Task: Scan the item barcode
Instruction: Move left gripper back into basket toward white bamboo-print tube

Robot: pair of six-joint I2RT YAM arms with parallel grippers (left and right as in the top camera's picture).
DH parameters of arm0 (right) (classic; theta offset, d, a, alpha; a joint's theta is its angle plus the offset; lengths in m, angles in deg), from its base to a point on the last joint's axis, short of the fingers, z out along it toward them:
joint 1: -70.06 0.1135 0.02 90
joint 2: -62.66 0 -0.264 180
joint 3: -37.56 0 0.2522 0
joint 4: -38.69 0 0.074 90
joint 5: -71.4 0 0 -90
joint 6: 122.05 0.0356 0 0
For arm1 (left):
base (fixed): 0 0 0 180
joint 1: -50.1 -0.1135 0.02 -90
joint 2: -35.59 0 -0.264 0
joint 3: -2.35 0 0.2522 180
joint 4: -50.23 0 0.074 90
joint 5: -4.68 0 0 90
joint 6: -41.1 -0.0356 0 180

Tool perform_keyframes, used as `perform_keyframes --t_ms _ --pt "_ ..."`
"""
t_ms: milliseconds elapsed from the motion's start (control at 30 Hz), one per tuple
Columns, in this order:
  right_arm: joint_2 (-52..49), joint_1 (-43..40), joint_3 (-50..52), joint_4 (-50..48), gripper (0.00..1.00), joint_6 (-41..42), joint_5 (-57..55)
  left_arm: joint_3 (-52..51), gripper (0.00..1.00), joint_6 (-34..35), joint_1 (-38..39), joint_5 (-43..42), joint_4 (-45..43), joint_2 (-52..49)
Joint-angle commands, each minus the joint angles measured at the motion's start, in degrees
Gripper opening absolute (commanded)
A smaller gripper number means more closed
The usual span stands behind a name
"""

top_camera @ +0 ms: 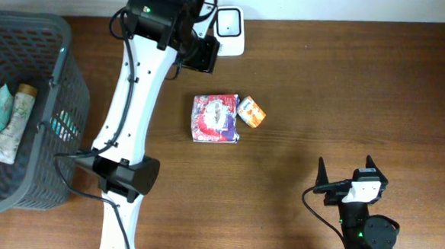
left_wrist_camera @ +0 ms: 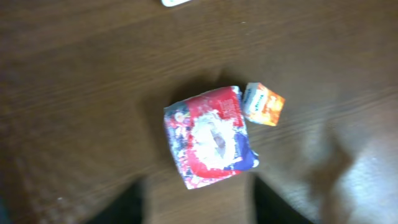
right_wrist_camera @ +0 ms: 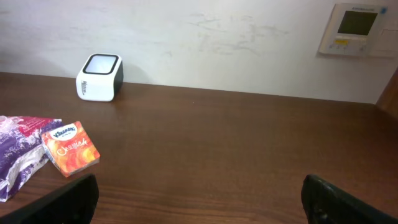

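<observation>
A red, white and blue crinkled packet (top_camera: 215, 118) (left_wrist_camera: 210, 137) lies flat on the wooden table. A small orange tissue pack (top_camera: 251, 111) (left_wrist_camera: 263, 104) (right_wrist_camera: 69, 148) touches its right side. The white barcode scanner (top_camera: 230, 29) (right_wrist_camera: 99, 76) stands at the table's far edge. My left gripper (top_camera: 202, 56) (left_wrist_camera: 199, 208) hovers between the scanner and the packet, its dark fingers apart with only bare table between them. My right gripper (top_camera: 353, 177) (right_wrist_camera: 199, 199) rests wide open near the front right, holding nothing.
A dark mesh basket (top_camera: 56, 93) stands at the left edge with tubes (top_camera: 13, 121) inside. A wall panel (right_wrist_camera: 357, 28) hangs behind the table at the right.
</observation>
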Motion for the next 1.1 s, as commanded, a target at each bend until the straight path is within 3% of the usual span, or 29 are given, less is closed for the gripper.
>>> perform_keyframes --t_ms 0,100,200,333,633,700,767,867,933,1000,1067 --pt "0.33 0.31 0.48 0.15 0.99 0.66 -0.5 -0.92 0.11 0.24 2.95 -5.55 -1.03 -0.9" --pt "0.33 0.31 0.48 0.15 0.99 0.66 -0.5 -1.77 0.01 0.26 8.17 -5.49 -5.03 -6.99" --pt "0.33 0.31 0.48 0.15 0.99 0.66 -0.48 -1.77 0.0 1.46 9.7 0.63 -7.48 -13.03" --pt "0.33 0.31 0.48 0.15 0.99 0.66 -0.5 -1.77 0.0 1.53 10.1 0.35 -7.58 -22.21" --pt "0.33 0.31 0.48 0.15 0.99 0.66 -0.5 -1.49 0.0 1.53 12.02 3.32 -9.62 -26.45" --pt "0.33 0.31 0.48 0.15 0.99 0.66 -0.5 0.35 0.0 1.53 12.55 1.7 -9.46 -26.45" --pt "0.33 0.31 0.48 0.17 0.99 0.66 -0.48 4.39 0.0 1.53 12.52 -6.03 -8.92 -26.45" --pt "0.33 0.31 0.48 0.15 0.99 0.66 -0.48 20.98 0.01 1.49 11.41 -6.54 -3.91 -26.4" --pt "0.33 0.31 0.48 0.17 0.99 0.66 -0.5 21.62 0.16 1.46 9.42 -6.32 -3.43 -20.06" --pt "0.33 0.31 0.48 0.15 0.99 0.66 -0.5 21.62 0.19 1.46 6.95 -6.32 -2.56 -14.91" --pt "0.33 0.31 0.48 0.15 0.99 0.66 -0.5 21.62 0.95 1.25 1.88 -6.32 -0.48 -6.12"
